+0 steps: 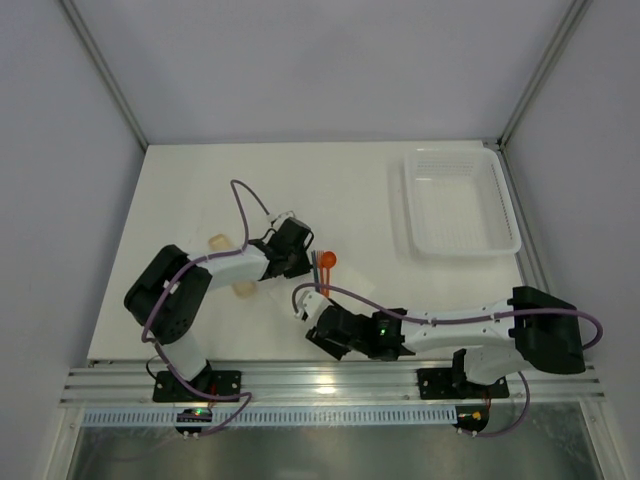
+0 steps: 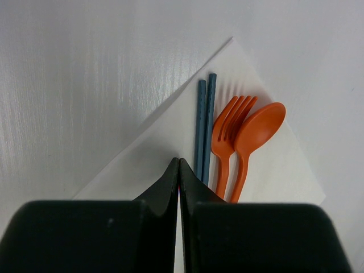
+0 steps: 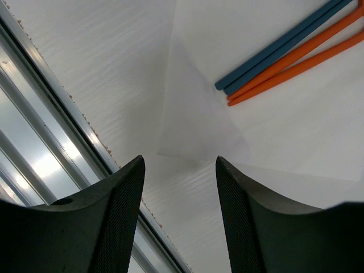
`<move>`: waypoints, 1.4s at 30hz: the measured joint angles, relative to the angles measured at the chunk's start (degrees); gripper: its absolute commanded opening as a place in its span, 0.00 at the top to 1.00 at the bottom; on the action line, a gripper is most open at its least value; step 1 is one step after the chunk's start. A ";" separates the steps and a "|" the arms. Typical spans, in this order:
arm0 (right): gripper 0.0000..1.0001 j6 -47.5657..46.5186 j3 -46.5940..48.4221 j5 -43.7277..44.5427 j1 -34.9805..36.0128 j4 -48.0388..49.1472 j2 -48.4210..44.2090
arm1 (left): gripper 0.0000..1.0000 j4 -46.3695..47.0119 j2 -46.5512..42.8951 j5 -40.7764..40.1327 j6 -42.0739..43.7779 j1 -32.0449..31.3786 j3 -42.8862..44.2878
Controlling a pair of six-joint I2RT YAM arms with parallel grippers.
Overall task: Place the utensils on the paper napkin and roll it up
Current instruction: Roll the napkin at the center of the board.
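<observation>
Left fingers [image 2: 169, 183] are fully closed, tip against tip, with nothing between them, low over the paper napkin [image 2: 170, 131] just beside the utensils [image 2: 227, 136]. These are two blue chopsticks [image 2: 205, 122], an orange fork [image 2: 226, 149] and an orange spoon [image 2: 259, 128], lying side by side on the napkin. Right fingers [image 3: 122, 222] stand partly open and hold nothing, with the near corner of the napkin before their gap. On the desk [image 1: 200, 190], a white mesh basket [image 1: 462, 248] sits well apart at the far right.
</observation>
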 measured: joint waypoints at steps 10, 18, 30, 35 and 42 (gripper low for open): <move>0.48 -1.57 0.70 0.55 1.88 2.36 4.09 | 1.00 -0.11 0.00 0.00 -0.59 0.00 0.00; 0.55 -2.54 0.72 4.74 1.88 4.42 6.16 | 1.00 -0.13 0.00 0.02 -0.76 0.20 0.00; 0.55 -3.15 0.72 7.04 1.88 5.95 7.74 | 1.00 -0.17 0.00 0.02 -0.76 0.20 0.00; 0.55 -3.17 0.74 9.27 1.88 5.95 7.74 | 1.00 -0.17 0.00 0.00 -0.76 0.20 0.00; 0.55 -3.30 1.05 12.79 1.53 6.01 8.83 | 1.00 -0.17 0.00 0.02 -0.76 0.20 0.00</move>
